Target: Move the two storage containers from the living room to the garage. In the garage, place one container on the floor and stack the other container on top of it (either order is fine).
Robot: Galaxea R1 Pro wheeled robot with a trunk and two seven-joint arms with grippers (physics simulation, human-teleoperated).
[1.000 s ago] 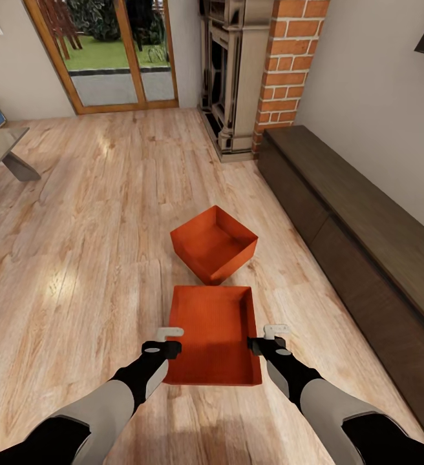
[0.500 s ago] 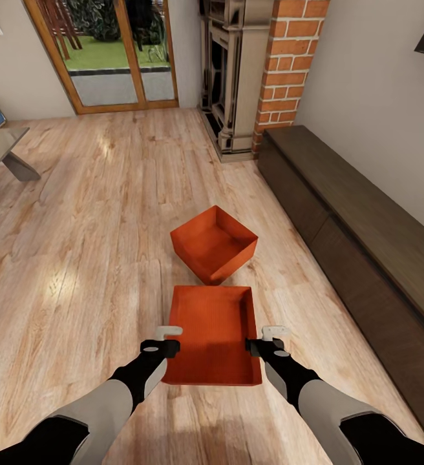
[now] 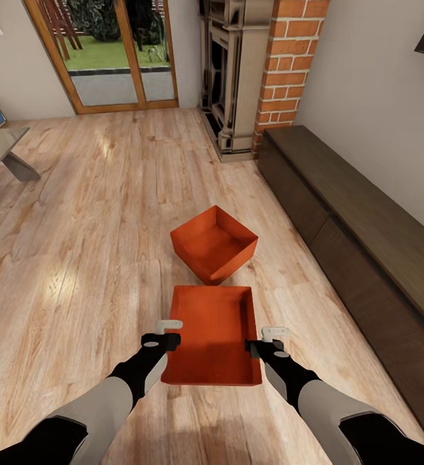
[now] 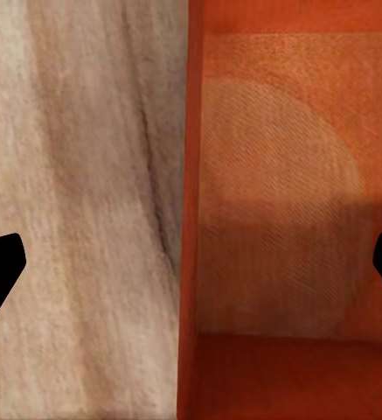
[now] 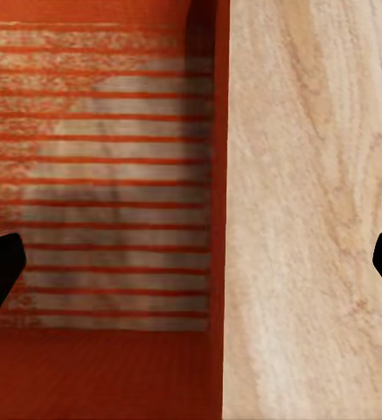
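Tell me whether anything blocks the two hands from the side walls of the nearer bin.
Nothing visible does. The left hand and right hand sit open over opposite side walls of the near container; each wrist view shows a wall between the spread fingers. The far container lies clear, beyond it.

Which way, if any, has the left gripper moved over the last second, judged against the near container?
Yes. The left gripper has edged slightly forward, along the left wall of the near container, which lies unmoved on the wood floor.
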